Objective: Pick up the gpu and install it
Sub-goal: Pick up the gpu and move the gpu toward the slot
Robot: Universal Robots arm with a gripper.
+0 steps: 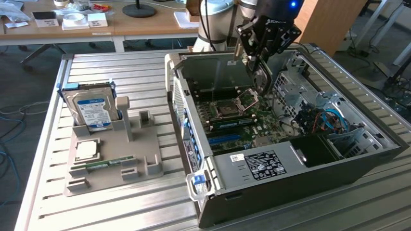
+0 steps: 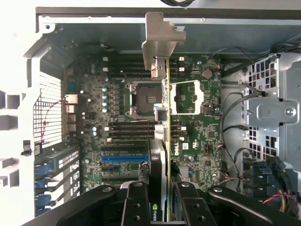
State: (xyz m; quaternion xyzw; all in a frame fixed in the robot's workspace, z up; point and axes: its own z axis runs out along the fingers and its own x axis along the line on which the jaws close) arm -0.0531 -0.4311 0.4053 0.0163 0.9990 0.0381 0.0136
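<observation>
The pincer (image 2: 162, 203) clamps the gpu (image 2: 159, 155) edge-on — card hanging above the motherboard (image 2: 202, 136) inside the open computer case (image 1: 308, 183).

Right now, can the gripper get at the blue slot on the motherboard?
Probably yes. The case lies open, and nothing covers the blue slot. The gripper hangs above the motherboard, shut on the gpu, with free space below.
</observation>
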